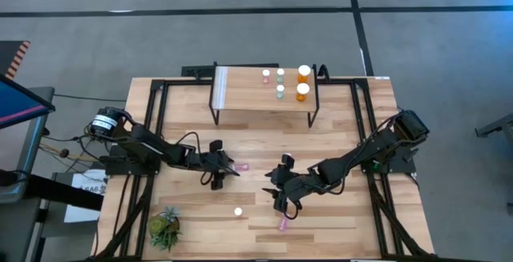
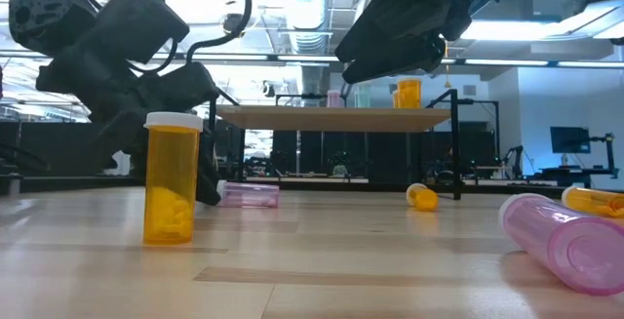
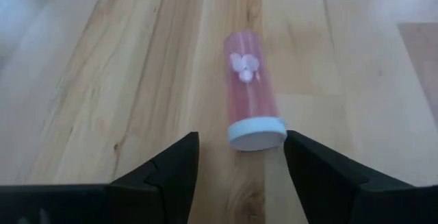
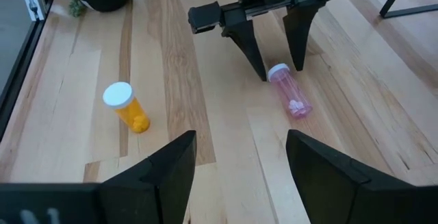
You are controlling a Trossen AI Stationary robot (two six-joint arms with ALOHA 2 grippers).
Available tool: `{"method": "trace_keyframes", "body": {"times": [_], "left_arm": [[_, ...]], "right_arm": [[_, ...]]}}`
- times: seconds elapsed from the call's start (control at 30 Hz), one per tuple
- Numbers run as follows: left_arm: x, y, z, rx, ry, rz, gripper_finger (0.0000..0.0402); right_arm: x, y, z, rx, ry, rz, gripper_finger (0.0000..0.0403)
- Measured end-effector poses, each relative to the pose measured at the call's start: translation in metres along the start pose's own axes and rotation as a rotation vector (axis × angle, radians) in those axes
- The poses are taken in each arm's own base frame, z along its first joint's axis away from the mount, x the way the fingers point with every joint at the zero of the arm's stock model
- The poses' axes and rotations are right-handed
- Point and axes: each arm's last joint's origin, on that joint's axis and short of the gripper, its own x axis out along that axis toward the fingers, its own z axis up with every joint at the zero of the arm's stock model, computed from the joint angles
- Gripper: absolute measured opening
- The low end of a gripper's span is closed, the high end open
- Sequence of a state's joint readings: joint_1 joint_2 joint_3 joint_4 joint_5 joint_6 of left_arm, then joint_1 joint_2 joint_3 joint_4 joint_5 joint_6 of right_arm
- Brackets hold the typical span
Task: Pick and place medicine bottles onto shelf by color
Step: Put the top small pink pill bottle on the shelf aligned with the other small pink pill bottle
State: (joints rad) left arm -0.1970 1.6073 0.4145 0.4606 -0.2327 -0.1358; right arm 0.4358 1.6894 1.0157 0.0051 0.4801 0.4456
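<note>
A pink medicine bottle (image 3: 250, 90) lies on its side on the table, white cap (image 3: 256, 133) toward my left gripper (image 3: 239, 166). That gripper is open and low over the table. Its fingertips stand on either side just short of the cap and touch nothing. It also shows from the front in the right wrist view (image 4: 274, 53). My right gripper (image 4: 239, 162) is open and empty above the table's middle (image 1: 280, 198). The shelf (image 1: 240, 94) at the far side carries a pink bottle (image 1: 266, 75), two teal bottles (image 1: 280, 82) and two larger orange bottles (image 1: 303, 82).
An orange bottle (image 1: 238, 211) stands upright near the front middle. Another pink bottle (image 1: 283, 224) lies near the front edge. The low view shows a small orange bottle (image 2: 422, 196) lying farther back and another (image 2: 595, 200) at the right. A green plant (image 1: 164, 228) sits at the front left.
</note>
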Motion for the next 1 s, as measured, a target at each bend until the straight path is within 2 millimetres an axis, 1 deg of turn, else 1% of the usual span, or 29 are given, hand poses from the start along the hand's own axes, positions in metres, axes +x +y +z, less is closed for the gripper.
{"method": "trace_keyframes", "body": {"times": [0.3,0.63,0.8,0.9,1.0], "left_arm": [[0.000,0.000,0.000,-0.001,-0.003,0.008,0.0141],[-0.002,0.000,0.003,0.015,-0.019,0.002,0.0114],[-0.011,0.000,0.013,0.003,-0.071,-0.030,0.0112],[-0.020,0.000,0.021,-0.006,-0.114,-0.063,0.0112],[-0.031,-0.005,0.030,-0.004,-0.175,-0.109,0.0112]], "right_arm": [[0.000,0.000,0.000,0.000,0.000,0.000,0.0249],[0.000,0.000,0.000,0.000,0.000,0.000,0.0249],[-0.001,0.000,0.001,0.003,-0.005,0.002,0.0249],[-0.001,0.000,0.002,0.008,-0.014,0.007,0.0249],[-0.001,0.002,0.005,0.019,-0.046,0.022,0.0249]]}}
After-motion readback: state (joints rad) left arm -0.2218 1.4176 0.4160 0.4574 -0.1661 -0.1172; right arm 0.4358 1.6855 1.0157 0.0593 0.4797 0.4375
